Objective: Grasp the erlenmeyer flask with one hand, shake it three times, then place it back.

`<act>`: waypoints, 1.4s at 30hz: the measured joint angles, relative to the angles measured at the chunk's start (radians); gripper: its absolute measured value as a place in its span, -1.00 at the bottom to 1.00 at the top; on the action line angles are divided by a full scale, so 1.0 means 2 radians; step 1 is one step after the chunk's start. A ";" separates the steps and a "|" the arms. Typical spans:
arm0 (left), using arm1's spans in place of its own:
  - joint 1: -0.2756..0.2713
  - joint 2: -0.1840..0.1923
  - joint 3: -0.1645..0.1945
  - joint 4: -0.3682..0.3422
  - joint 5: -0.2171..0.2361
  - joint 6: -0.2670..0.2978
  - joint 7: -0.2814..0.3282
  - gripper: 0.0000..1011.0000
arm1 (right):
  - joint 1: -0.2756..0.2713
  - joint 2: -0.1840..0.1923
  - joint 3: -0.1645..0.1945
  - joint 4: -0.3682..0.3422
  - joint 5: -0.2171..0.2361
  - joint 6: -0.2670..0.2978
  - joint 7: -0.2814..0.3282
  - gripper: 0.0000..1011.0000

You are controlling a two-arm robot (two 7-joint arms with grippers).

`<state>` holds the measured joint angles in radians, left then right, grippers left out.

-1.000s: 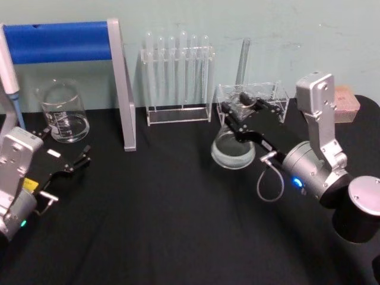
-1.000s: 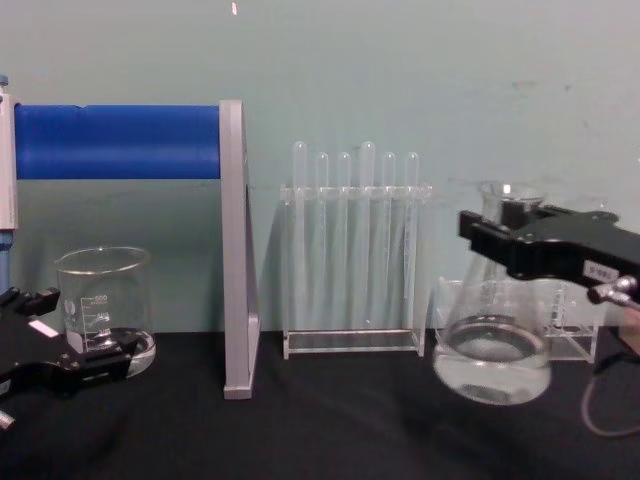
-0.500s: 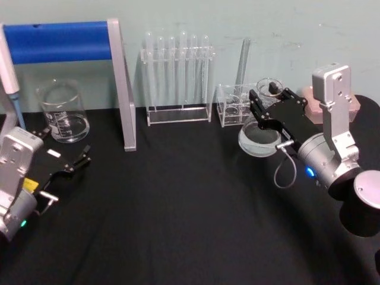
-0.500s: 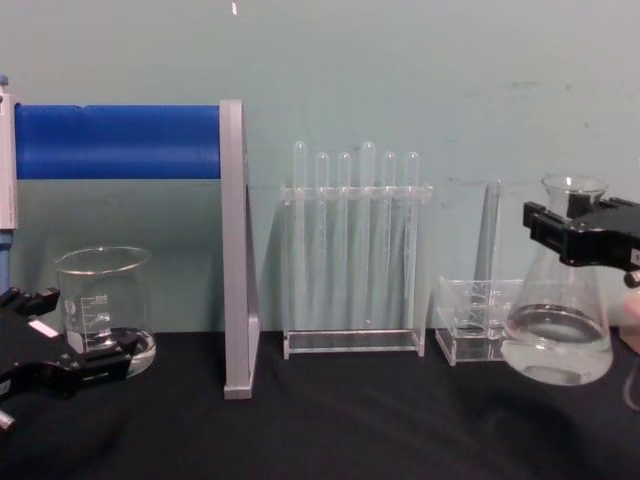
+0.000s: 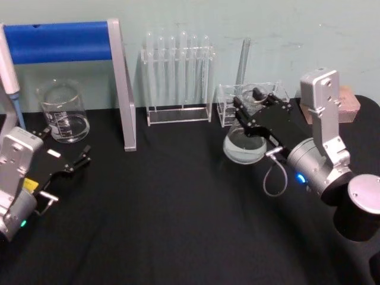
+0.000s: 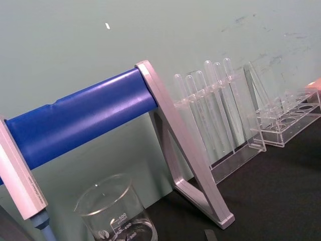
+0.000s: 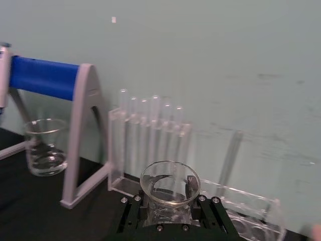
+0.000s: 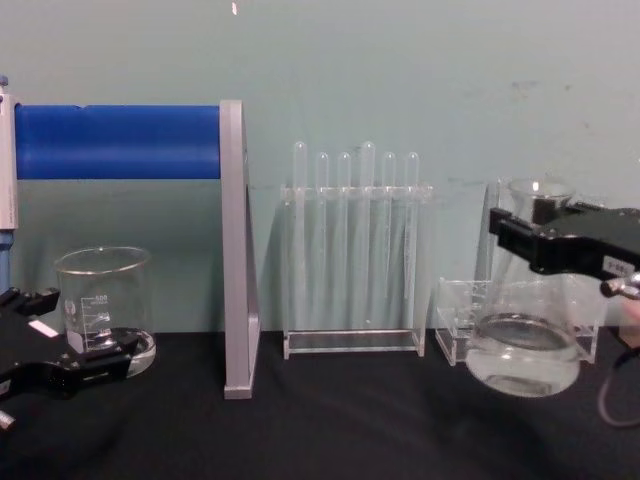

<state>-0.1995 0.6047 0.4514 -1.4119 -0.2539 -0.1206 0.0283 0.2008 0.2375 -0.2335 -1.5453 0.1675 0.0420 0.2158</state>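
Grasp done, by the look of it: right gripper (image 5: 256,102) clamped round neck of erlenmeyer flask (image 5: 243,145), jaws closed on the glass just under the flared rim. Flask held tilted, base seemingly off the tabletop (image 5: 178,214), just in front of small clear rack (image 8: 458,322), w/ some clear liquid low in the body. Prob. mid-shake; shake count not readable from here. Left to do, as judged: any remaining shakes, then set-down upright & release. Idle left gripper (image 5: 64,147) parked low at near left, fingers spread, holding nothing, just in front of beaker (image 5: 62,113). Surface: black, matte, cloth-like. Along the back, L to R: blue-barred stand (image 5: 59,41) w/ grey legs, beaker, test-tube rack (image 5: 178,83), small clear rack, pinkish block (image 5: 347,102) at far right. Behind all that, plain pale-green wall (image 5: 297,29), a few scuffs.
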 joint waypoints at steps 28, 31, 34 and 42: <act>0.000 0.000 0.000 0.000 0.000 0.000 0.000 0.98 | -0.012 0.014 -0.037 -0.022 0.025 -0.004 0.052 -0.11; 0.000 0.000 0.000 0.000 0.000 0.000 0.000 0.98 | -0.010 0.015 -0.039 -0.020 0.029 -0.006 0.055 -0.11; 0.000 0.000 0.000 0.000 0.000 0.000 0.000 0.98 | -0.008 0.017 -0.040 -0.015 0.033 -0.009 0.059 -0.11; 0.000 0.000 0.000 0.000 0.000 0.000 0.000 0.98 | -0.003 0.022 -0.047 0.002 0.041 -0.017 0.070 -0.11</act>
<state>-0.1995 0.6047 0.4514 -1.4120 -0.2539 -0.1205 0.0283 0.1945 0.2808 -0.3274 -1.5420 0.2498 0.0077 0.3566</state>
